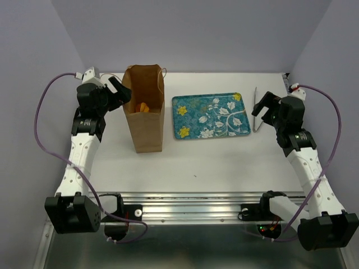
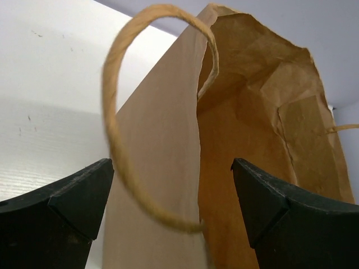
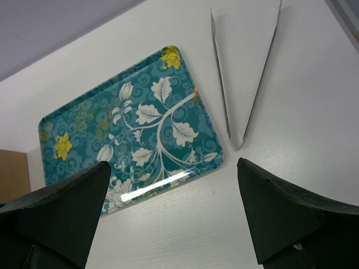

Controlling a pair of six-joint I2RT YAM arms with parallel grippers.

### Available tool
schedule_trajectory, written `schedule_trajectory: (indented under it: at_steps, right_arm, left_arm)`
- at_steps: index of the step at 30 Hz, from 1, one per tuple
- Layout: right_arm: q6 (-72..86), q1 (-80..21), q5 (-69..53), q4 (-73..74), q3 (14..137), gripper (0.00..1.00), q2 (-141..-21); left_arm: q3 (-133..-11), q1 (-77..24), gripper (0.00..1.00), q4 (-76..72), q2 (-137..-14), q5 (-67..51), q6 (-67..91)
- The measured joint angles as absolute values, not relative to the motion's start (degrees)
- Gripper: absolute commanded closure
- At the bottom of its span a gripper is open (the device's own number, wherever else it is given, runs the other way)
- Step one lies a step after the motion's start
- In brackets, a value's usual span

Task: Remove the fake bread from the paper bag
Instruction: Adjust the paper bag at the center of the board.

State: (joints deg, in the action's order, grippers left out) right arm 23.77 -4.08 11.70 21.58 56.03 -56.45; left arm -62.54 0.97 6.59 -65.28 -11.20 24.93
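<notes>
Two pairs of fingers, both spread wide, the left pair with the bag's edge and handle between them. My left gripper (image 1: 119, 91) hangs just beside the upright paper bag (image 1: 147, 120), near its open mouth, placed, I judge, to grip its edge and handle from the side. A cord handle (image 2: 109, 112) loops across my wrist view. My right gripper (image 1: 262, 106) hovers near the tongs (image 1: 256, 109), beside the teal tray (image 1: 211, 95), a likely landing spot. Inside the bag only an orange glimpse of fake bread (image 1: 143, 107) shows; how many pieces lie below, I cannot tell.
</notes>
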Motion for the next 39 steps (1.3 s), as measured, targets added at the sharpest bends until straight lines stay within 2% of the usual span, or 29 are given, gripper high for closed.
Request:
schedule_trajectory:
  at_steps: [2, 5, 6, 7, 8, 15, 21, 25, 29, 34, 39]
  right_arm:
    - [23.68, -4.08, 11.77, 21.52, 56.03, 0.0, -56.97]
    - [23.57, -4.08, 12.14, 21.45, 56.03, 0.0, -57.43]
    - [23.57, -4.08, 12.27, 21.45, 56.03, 0.0, -57.45]
    - [23.57, -4.08, 12.62, 21.45, 56.03, 0.0, -57.47]
    - [23.57, -4.08, 12.93, 21.41, 56.03, 0.0, -57.45]
    - [23.44, -4.08, 16.19, 21.37, 56.03, 0.0, -57.43]
    - [23.35, -4.08, 18.87, 21.28, 55.66, 0.0, -58.06]
    - [24.01, -4.08, 23.18, 20.38, 55.92, 0.0, -63.66]
    - [25.04, -4.08, 27.79, 20.18, 57.17, 0.0, -71.46]
    - [25.5, -3.88, 30.74, 20.12, 60.58, 0.0, -79.7]
    - [25.76, -3.68, 30.55, 20.03, 61.67, 0.0, -81.03]
  left_arm:
    - [-63.92, 0.97, 0.17, 6.24, -68.18, -12.64, 23.53]
    - [-65.23, 0.97, 0.55, 5.78, -71.5, -14.33, 21.21]
    - [-65.58, 0.97, 0.8, 5.61, -72.51, -15.18, 19.66]
    - [-65.8, 0.97, 0.93, 5.58, -72.88, -15.81, 18.79]
    - [-66.39, 0.97, 1.0, 5.45, -73.78, -16.88, 17.58]
    - [-74.87, 0.73, 1.0, 7.53, -78.67, -17.82, 6.59]
    - [-93.43, 0.75, 1.0, 10.35, -90.7, -16.93, -6.26]
    - [-104.36, 0.69, 1.0, 11.38, -98.59, -19.31, -17.21]
    - [-103.81, -1.78, 1.0, 11.94, -100.25, -19.0, -26.96]
    - [-93.43, -9.98, 1.0, 11.09, -100.47, -19.11, -35.83]
    - [-82.89, -15.38, 1.0, 10.24, -100.49, -20.53, -37.01]
